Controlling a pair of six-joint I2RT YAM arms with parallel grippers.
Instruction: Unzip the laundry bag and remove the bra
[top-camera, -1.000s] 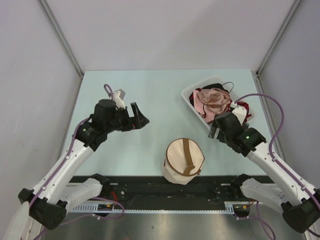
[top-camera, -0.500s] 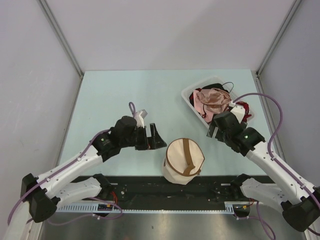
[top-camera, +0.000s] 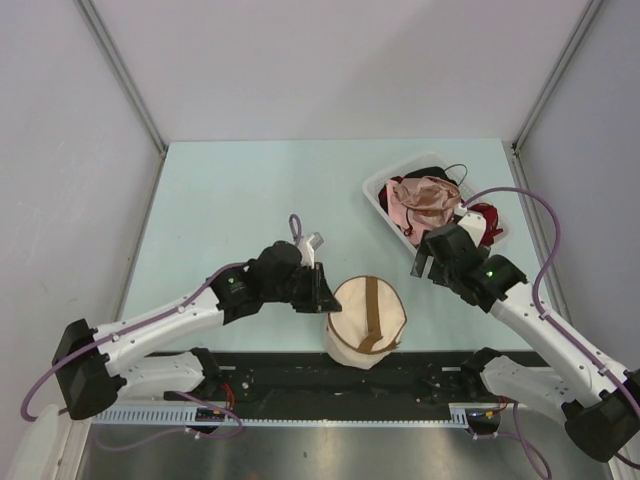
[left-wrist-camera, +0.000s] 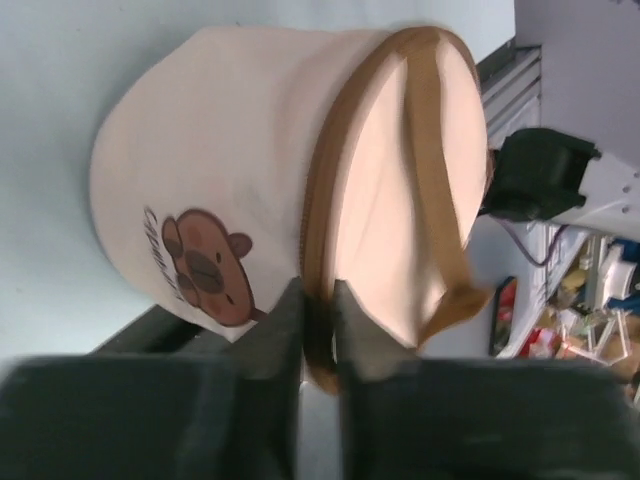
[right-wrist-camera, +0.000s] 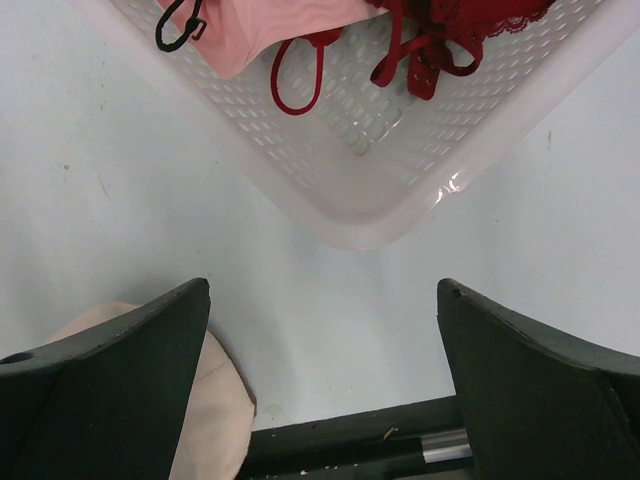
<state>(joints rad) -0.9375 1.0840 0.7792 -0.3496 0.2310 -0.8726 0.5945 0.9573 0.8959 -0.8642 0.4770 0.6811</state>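
Note:
The laundry bag (top-camera: 368, 320) is a round beige pouch with a brown strap, standing near the table's front edge. It is zipped shut, so the bra is hidden. In the left wrist view the laundry bag (left-wrist-camera: 220, 150) shows a brown bear print and a brown zipper band (left-wrist-camera: 318, 200) round its lid. My left gripper (top-camera: 325, 294) presses against the pouch's left side. There my left gripper (left-wrist-camera: 318, 305) is shut, pinching the brown band. My right gripper (top-camera: 428, 262) hovers open to the right of the pouch, above bare table. In its own view my right gripper (right-wrist-camera: 325, 300) holds nothing.
A clear perforated tray (top-camera: 380, 205) sits at the back right with a pink satin garment (top-camera: 425, 200) and a red-and-black garment (top-camera: 485, 220) in it. The tray's corner (right-wrist-camera: 370, 225) lies just ahead of the right fingers. A black rail (top-camera: 300, 375) runs along the front edge.
The left arm swung right and toward the pouch, then its jaws closed on the brown band. The right arm shifted only slightly left.

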